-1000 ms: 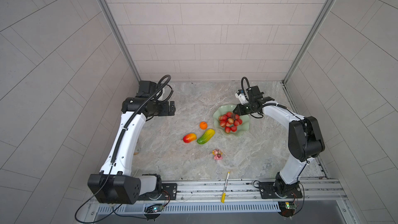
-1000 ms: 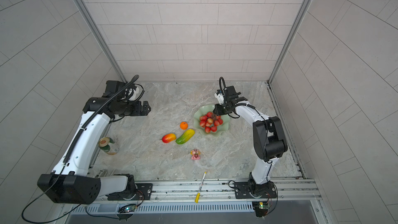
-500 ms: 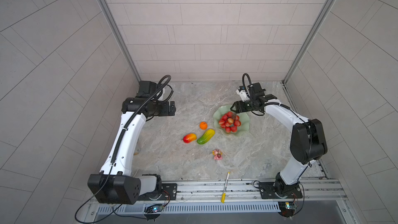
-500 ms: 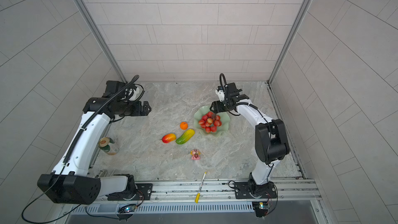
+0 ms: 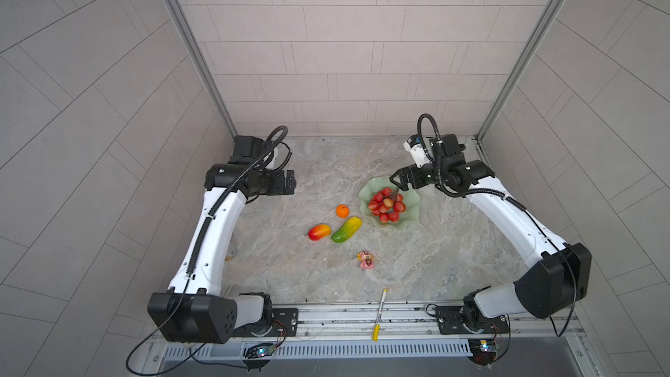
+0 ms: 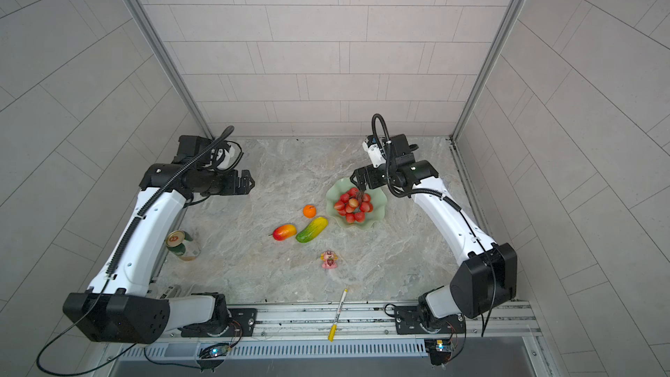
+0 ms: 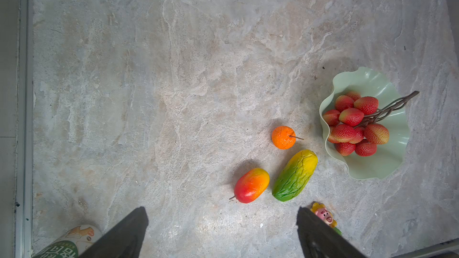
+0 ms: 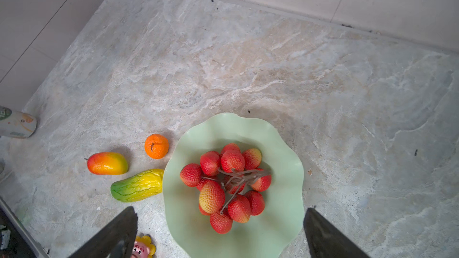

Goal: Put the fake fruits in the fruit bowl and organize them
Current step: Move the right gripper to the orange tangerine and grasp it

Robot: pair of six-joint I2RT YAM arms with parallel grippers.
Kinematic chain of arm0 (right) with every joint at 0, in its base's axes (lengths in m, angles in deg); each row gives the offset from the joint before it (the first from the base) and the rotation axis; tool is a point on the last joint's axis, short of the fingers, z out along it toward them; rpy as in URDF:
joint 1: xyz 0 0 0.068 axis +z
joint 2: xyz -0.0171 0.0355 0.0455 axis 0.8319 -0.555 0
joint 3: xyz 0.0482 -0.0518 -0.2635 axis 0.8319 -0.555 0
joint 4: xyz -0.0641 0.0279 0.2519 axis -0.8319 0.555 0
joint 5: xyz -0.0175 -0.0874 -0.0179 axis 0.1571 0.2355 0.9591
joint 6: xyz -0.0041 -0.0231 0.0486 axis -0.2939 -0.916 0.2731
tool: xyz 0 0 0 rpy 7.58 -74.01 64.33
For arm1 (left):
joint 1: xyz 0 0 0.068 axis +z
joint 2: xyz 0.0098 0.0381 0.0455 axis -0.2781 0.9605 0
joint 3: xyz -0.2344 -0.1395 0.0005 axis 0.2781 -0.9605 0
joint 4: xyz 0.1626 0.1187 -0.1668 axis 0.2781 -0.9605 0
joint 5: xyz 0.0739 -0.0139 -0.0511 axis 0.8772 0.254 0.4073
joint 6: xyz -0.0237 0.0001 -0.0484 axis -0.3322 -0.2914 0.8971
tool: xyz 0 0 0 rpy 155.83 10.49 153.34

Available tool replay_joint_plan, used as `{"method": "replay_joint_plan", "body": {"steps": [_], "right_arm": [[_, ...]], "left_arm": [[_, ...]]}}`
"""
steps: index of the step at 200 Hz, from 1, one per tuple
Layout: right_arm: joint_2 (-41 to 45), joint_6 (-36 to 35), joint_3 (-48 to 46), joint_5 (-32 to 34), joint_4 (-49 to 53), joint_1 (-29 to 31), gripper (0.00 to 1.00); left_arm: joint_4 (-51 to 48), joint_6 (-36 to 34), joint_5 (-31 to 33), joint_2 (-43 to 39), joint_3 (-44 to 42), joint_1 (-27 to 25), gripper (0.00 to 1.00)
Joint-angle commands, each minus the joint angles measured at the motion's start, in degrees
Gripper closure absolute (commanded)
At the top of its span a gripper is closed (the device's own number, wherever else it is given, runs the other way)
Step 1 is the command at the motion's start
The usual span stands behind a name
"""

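Note:
The pale green fruit bowl (image 5: 410,220) (image 8: 280,184) holds the red lychee bunch (image 5: 386,207) (image 8: 229,187), its brown stem lying across the top. My right gripper (image 5: 397,183) (image 8: 220,210) hangs just above the bowl's far rim, open, with nothing between its fingers. On the table left of the bowl lie the small orange (image 5: 342,211) (image 7: 283,137), the red-yellow mango (image 5: 319,232) (image 7: 251,185) and the elongated green-to-yellow fruit (image 5: 346,229) (image 7: 295,175). My left gripper (image 5: 290,183) (image 7: 221,210) hovers open at the far left, well apart from the fruits.
A small pink figurine (image 5: 367,260) stands in front of the fruits. A yellow-and-white pen (image 5: 379,315) lies across the front rail. A green can (image 6: 182,245) stands by the left arm. Tiled walls close in the back and both sides.
My right gripper has gone from shut on the bunch's stem to wide open and pulled back a little from the bowl. The bunch now rests in the bowl. The left arm has not moved.

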Motion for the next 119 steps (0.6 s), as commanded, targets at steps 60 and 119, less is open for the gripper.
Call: {"method": "replay_joint_plan", "body": {"steps": [60, 119], "right_arm": [[-13.6, 0.0, 8.4, 6.5, -1.2, 17.6, 0.00], [-29.3, 1.2, 19.6, 6.3, 0.3, 22.0, 0.01]], "left_arm": [[0.0, -0.6, 0.3, -1.0, -1.2, 0.1, 0.00], [-0.2, -0.8, 1.0, -1.5, -1.3, 0.1, 0.00]]}}
